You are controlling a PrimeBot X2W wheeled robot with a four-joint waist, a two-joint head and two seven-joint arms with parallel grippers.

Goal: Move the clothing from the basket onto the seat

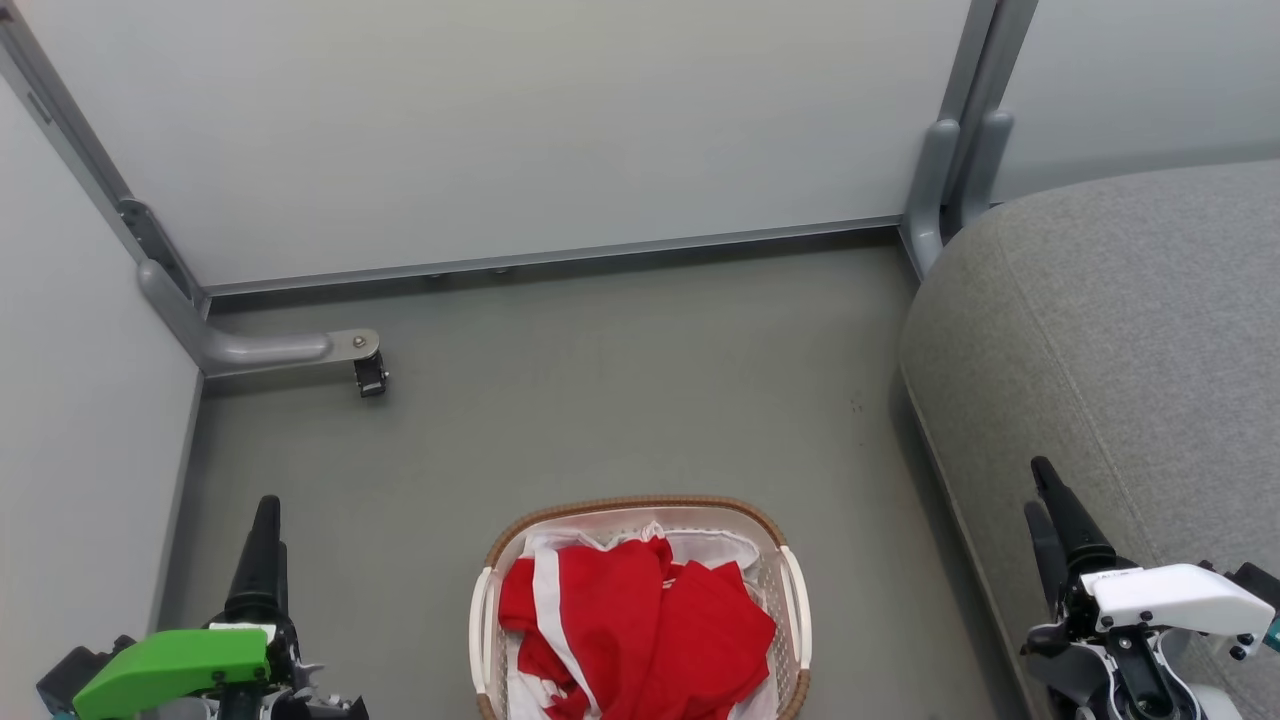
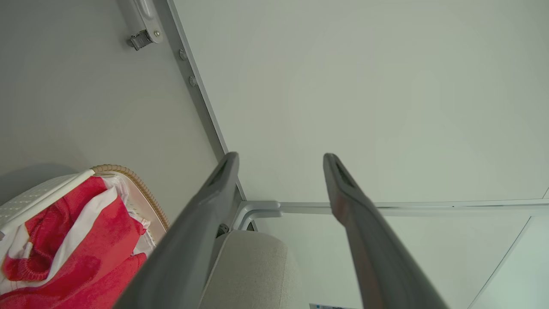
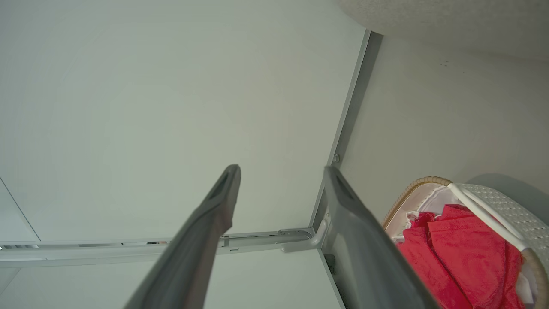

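Left gripper (image 1: 272, 525) and right gripper (image 1: 1036, 485) flank the basket (image 1: 640, 502), wide, empty; a careless pinch could snag liner (image 1: 715, 545), not clothing (image 1: 640, 620).

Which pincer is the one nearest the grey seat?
The right pincer, white-cased, overlapping the seat in the head view; the green-cased left pincer is on the other side of the basket.

I look down on a bare grey floor (image 1: 620, 400) across the middle of the frame. A pale panel (image 1: 520, 130) fills the top, with a metal rail (image 1: 560, 256) along its base. At left, a grey foot (image 1: 270, 348) ends in a small black caster (image 1: 371, 376). Upper right stands a grey post (image 1: 935, 180). White liner (image 1: 715, 545) shows low centre.
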